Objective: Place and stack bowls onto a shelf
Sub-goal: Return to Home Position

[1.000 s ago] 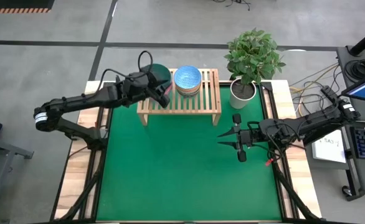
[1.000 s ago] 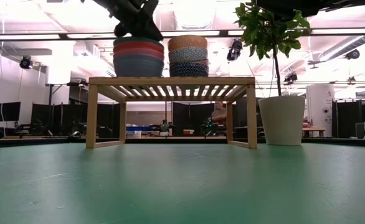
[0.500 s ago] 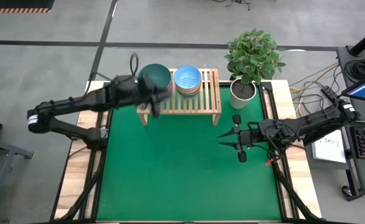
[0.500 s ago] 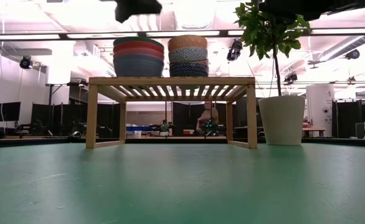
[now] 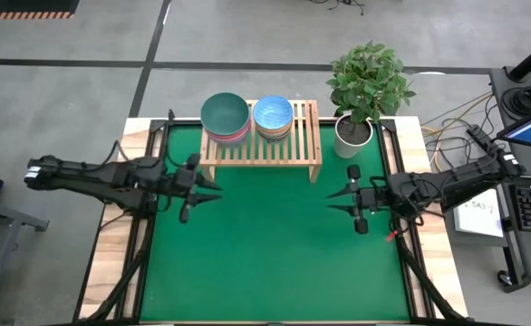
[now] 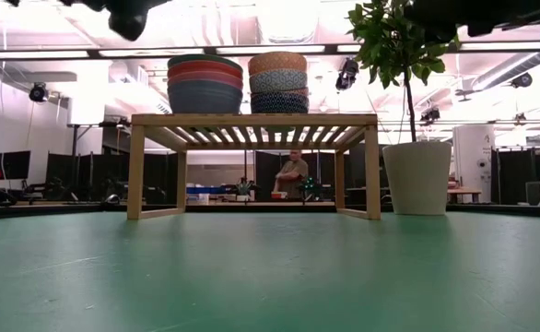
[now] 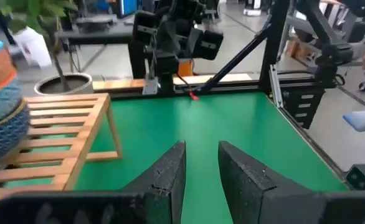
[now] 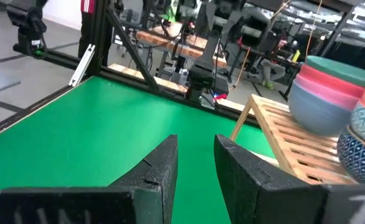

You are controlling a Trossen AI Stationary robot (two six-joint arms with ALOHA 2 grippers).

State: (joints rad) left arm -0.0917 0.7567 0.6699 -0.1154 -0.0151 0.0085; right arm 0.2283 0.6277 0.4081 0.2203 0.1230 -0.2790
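Wood shelf (image 5: 294,149) stands at 12 o'clock on the green mat (image 5: 275,254), holding two bowl stacks side by side. From above mainly the tops show: a teal bowl (image 5: 225,113) and a pale-blue inside. The low view shows the layers: red, pink and blue under the teal, and the other top as an orange bowl (image 6: 277,63). The left gripper (image 5: 217,191) hovers at 9 o'clock and the right gripper (image 5: 331,202) at 3 o'clock. Both are empty, with fingers slightly apart in the wrist views.
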